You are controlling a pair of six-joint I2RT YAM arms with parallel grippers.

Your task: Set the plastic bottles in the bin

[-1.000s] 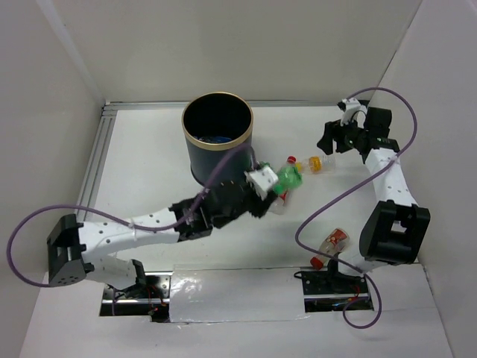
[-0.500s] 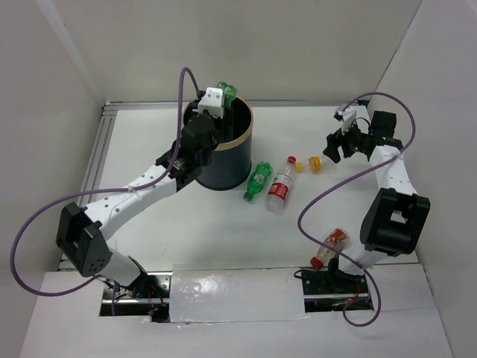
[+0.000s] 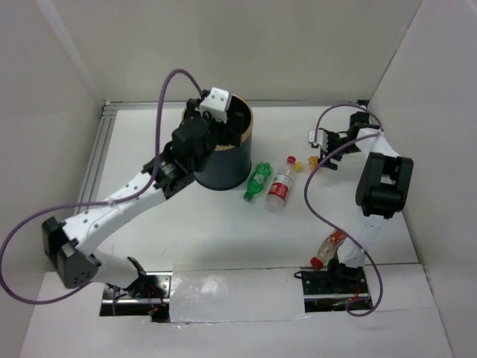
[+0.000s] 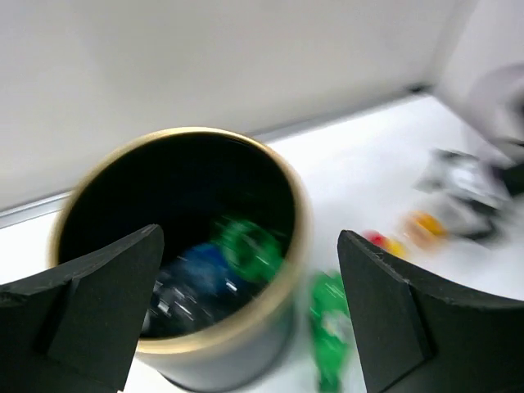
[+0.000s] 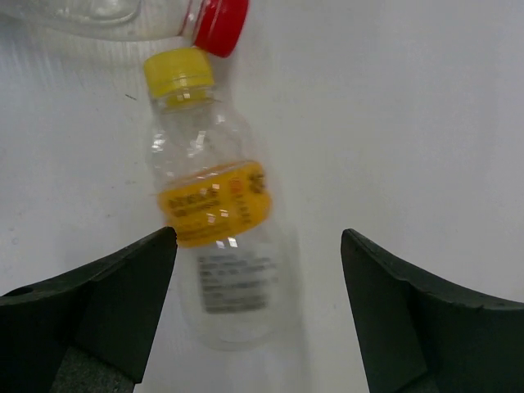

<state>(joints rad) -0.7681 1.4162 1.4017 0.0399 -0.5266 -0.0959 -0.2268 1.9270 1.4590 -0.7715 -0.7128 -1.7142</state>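
Top view: your left arm reaches over the bin (image 3: 223,168); a green bottle (image 3: 258,181) lies on the surface just right of it.
Left wrist: the left pincer (image 4: 250,239) has just sprung open, and the dropped bottle (image 4: 244,255) is binned.
Right wrist: the right pincer (image 5: 258,237), open, straddles the yellow-labelled bottle (image 5: 214,205).

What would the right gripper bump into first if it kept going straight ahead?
Most likely the yellow-labelled bottle, lying on the table right between the open jaws of the right gripper in its wrist view. How far off it is, I cannot tell.
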